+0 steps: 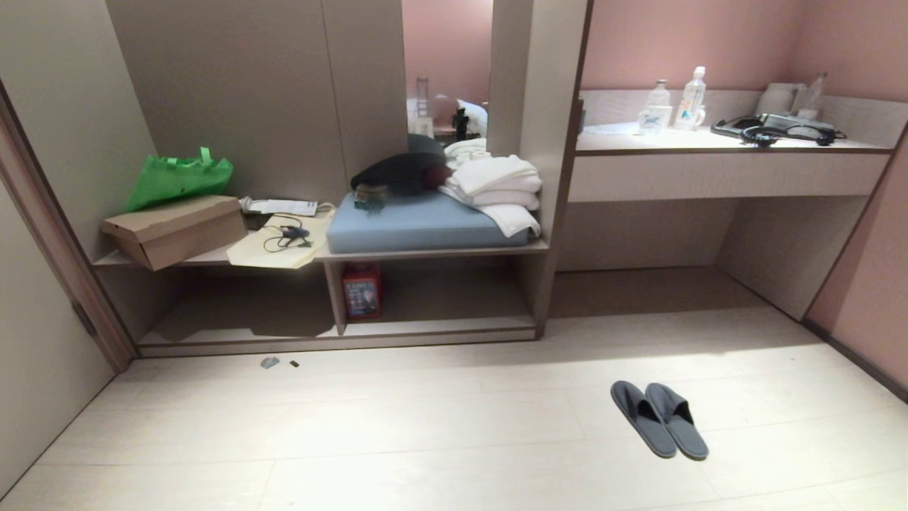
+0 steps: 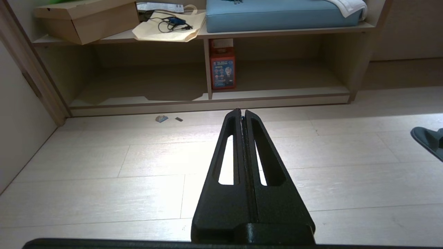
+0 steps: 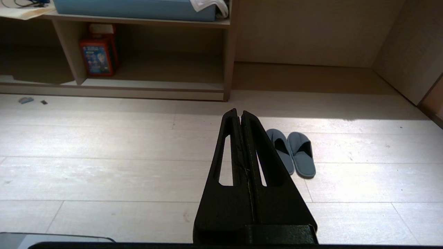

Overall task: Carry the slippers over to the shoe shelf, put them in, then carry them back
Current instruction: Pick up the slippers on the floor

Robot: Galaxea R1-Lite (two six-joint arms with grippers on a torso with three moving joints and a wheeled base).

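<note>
Nearest, left gripper (image 2: pixel 241 111) and right gripper (image 3: pixel 239 112) both hang above bare floor (image 1: pixel 397 426), fingers pressed together, holding nothing. Just beyond, right of centre: the slippers (image 1: pixel 659 417), side by side and touching, soles down on the floor, toes away from the robot. Farther, left: the shoe shelf (image 1: pixel 340 328), low open cubby, divider in the middle; red box (image 1: pixel 362 290) stands just right of the divider. Above it, blue cushion (image 1: pixel 425 221) with folded white towels (image 1: pixel 496 188).

slippers (image 1: pixel 660 419): dark grey | shoe shelf (image 1: pixel 440 326): beige-grey, pale bottom board | box in the shelf (image 1: pixel 362 289): red with a blue picture | cushion (image 1: pixel 425 223): light blue | bag (image 1: pixel 179 179): bright green | towels (image 1: pixel 496 186): white | left pincer (image 2: pixel 242 112): black | right pincer (image 3: pixel 239 113): black | wall (image 1: pixel 709 42): pink | floor (image 1: pixel 397 433): pale wood
</note>
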